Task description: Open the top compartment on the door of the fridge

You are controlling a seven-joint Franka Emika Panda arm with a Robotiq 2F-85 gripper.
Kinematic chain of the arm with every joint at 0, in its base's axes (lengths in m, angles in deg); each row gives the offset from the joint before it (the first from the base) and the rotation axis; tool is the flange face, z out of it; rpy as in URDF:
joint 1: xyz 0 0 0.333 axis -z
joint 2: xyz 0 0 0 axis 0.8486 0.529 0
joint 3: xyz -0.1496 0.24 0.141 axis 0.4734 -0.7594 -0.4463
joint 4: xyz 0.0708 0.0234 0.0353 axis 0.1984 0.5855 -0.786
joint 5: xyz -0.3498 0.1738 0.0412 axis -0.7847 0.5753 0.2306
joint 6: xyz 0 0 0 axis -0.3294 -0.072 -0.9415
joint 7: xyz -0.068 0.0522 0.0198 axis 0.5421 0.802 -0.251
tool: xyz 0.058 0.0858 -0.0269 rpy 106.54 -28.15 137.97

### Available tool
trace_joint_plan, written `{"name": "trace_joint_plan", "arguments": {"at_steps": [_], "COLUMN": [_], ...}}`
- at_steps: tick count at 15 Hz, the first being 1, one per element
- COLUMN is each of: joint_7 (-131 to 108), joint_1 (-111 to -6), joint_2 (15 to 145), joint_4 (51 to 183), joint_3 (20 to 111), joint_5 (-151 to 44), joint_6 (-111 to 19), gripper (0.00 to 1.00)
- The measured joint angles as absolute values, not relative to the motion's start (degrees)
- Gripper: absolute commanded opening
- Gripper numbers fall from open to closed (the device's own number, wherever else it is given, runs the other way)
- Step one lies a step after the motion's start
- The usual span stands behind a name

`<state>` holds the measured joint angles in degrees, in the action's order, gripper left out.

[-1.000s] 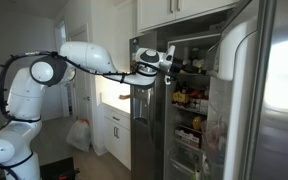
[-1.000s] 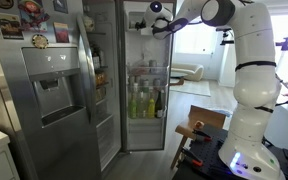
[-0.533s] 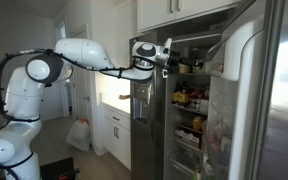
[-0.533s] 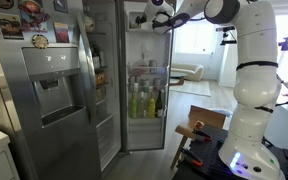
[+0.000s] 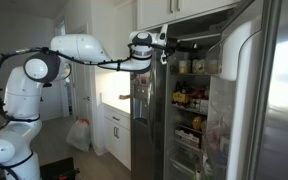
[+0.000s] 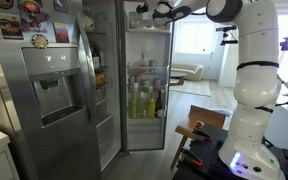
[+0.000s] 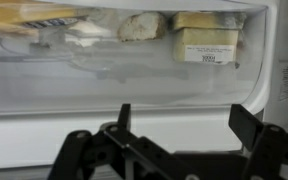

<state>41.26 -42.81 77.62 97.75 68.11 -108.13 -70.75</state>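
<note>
The fridge stands open with a dim interior. Its wide steel door swings out, white lining facing my arm. The top compartment is a white bulging bin high on that lining. In the wrist view its cloudy cover fills the frame, shut, with food behind it. My gripper is open and empty, its fingers close in front of the cover's upper edge. In both exterior views the gripper sits at the door's top.
A wrapped block of cheese lies behind the cover. Bottles fill the door's lower shelves. The narrower door with a dispenser is shut. White cabinets hang above the fridge. A wooden stool stands near the robot's base.
The gripper has risen from the upper shelf level to the top of the door and closed in on the top compartment. It has stayed open.
</note>
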Motion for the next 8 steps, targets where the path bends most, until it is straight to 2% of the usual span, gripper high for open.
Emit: {"name": "trace_joint_plan", "arguments": {"at_steps": [8], "joint_7": [21.3], "joint_1": [-42.4], "joint_2": [78.9], "joint_4": [97.2], "joint_3": [64.4], "joint_5": [-90.9], "joint_6": [-60.3], "gripper": [1.0]}}
